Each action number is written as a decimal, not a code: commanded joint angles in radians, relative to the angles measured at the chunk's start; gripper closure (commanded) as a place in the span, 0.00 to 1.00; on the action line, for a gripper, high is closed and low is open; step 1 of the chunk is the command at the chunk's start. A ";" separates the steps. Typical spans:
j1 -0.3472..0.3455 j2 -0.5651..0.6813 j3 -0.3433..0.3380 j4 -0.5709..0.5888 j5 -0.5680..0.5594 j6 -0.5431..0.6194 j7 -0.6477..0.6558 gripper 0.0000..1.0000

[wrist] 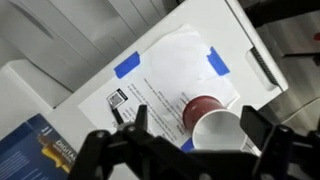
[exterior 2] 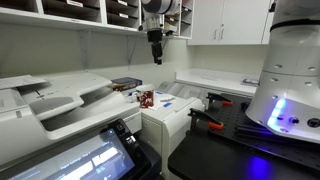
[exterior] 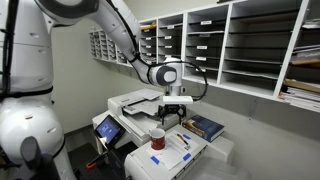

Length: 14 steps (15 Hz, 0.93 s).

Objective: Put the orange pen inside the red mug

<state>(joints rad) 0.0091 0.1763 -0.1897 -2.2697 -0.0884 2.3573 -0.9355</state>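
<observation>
The gripper [wrist: 195, 125] hangs over the white printer top, low in the wrist view, its fingers spread apart with nothing visibly between them. Just beneath it, at lower right of that frame, the red mug [wrist: 203, 106] stands upright on a paper sheet [wrist: 170, 65] taped down in blue. Its pale inside shows no pen. The orange pen is too small to pick out with confidence in any view. By my reading the task is not yet done — finding, grasping and dropping the pen remain.
</observation>
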 commanded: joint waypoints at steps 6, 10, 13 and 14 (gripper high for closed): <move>-0.088 0.073 0.083 0.072 -0.010 0.000 0.013 0.00; -0.133 0.199 0.142 0.131 0.000 0.199 0.001 0.00; -0.169 0.321 0.201 0.215 -0.010 0.263 -0.021 0.00; -0.184 0.362 0.223 0.254 -0.009 0.256 -0.032 0.00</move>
<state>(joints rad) -0.1279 0.4433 -0.0211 -2.1124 -0.0943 2.6038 -0.9253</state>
